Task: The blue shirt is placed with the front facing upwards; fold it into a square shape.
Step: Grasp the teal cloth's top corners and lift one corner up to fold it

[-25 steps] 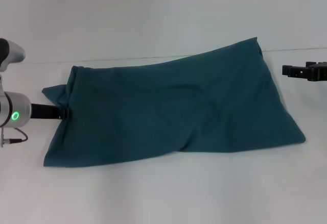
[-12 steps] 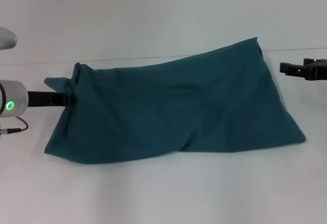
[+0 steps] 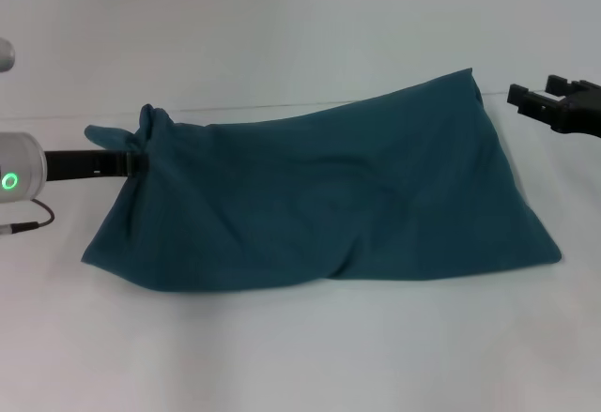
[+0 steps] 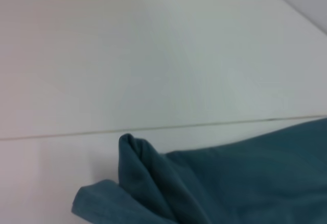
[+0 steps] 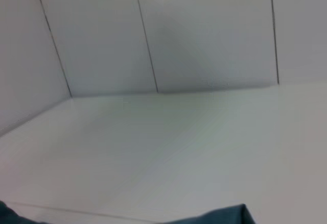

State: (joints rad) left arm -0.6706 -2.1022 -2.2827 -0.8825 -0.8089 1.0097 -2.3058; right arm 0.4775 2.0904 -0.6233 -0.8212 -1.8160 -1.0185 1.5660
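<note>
The blue shirt lies across the white table as a wide, plain teal shape with no print showing. My left gripper is at its left edge, shut on a bunched fold of cloth that rises into a small peak. The left wrist view shows that bunched fold of the shirt close up. My right gripper hovers open just beyond the shirt's far right corner, apart from the cloth. A bit of the shirt's corner shows in the right wrist view.
A seam in the white tabletop runs behind the shirt, with more tabletop beyond it. White tabletop lies in front of the shirt. Panelled wall fills the upper part of the right wrist view, above white tabletop.
My left gripper has moved up and to the right, pulling the shirt's left edge with it and bunching it higher. The right gripper has risen slightly.
</note>
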